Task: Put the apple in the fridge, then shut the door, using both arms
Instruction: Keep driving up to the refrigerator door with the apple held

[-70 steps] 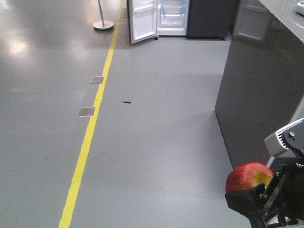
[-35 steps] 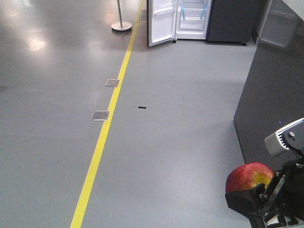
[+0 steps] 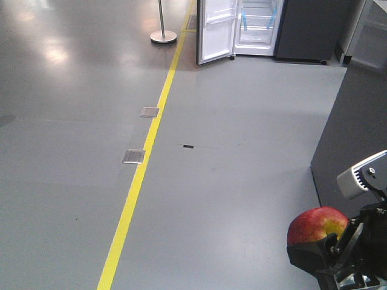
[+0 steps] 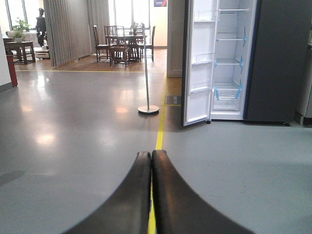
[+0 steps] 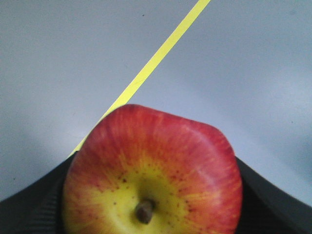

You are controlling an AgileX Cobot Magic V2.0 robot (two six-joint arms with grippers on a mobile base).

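The glossy red and yellow apple (image 3: 315, 223) sits at the bottom right of the front view, and my right gripper (image 3: 321, 243) is shut on it. In the right wrist view the apple (image 5: 151, 165) fills the lower frame, stem toward the camera, between the black fingers (image 5: 29, 209). My left gripper (image 4: 150, 156) is shut with nothing in it, tips pressed together. Far ahead stands the dark grey fridge (image 3: 309, 27) with its white interior showing. Its door (image 3: 216, 29) hangs open to the left. The left wrist view shows the fridge (image 4: 229, 58) and the open door (image 4: 200, 63) too.
A yellow floor line (image 3: 144, 166) runs toward the fridge, with two metal floor plates (image 3: 149, 112) beside it. A thin pole on a round base (image 3: 163, 35) stands left of the door. The dark counter island (image 3: 357, 133) walls the right side. Tables and chairs (image 4: 124, 41) stand far back.
The whole floor scene has slid right and down in the front view, and the fridge looks slightly nearer. The apple stays held in the right gripper at the same place in the frame.
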